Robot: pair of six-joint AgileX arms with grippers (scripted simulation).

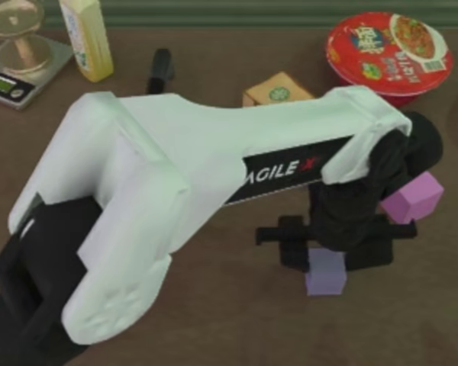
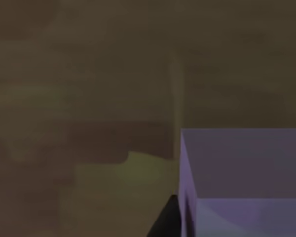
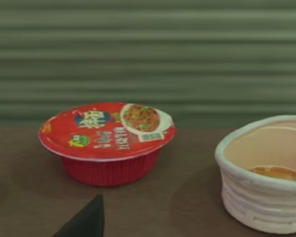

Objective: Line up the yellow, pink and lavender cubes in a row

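1. The left arm (image 1: pixel 175 175) reaches across the table to right of centre; its gripper (image 1: pixel 337 248) hangs over the lavender cube (image 1: pixel 326 272).
2. The fingers show from above, one on each side of the cube. The left wrist view shows only the cube's top corner (image 2: pixel 241 173) close up beside one dark finger edge, so I cannot tell whether the pincer is spread or pinching the cube.
3. The pink cube (image 1: pixel 412 197) sits just right of the wrist and farther back. These two lie on a diagonal, probably the start of the row.
4. The yellow cube shows in no view; it may lie under the arm.
5. The right arm is out of the top view. Its camera faces a red noodle bowl (image 3: pixel 108 138) and a pale basket (image 3: pixel 264 173), which suggests it is parked at the right.
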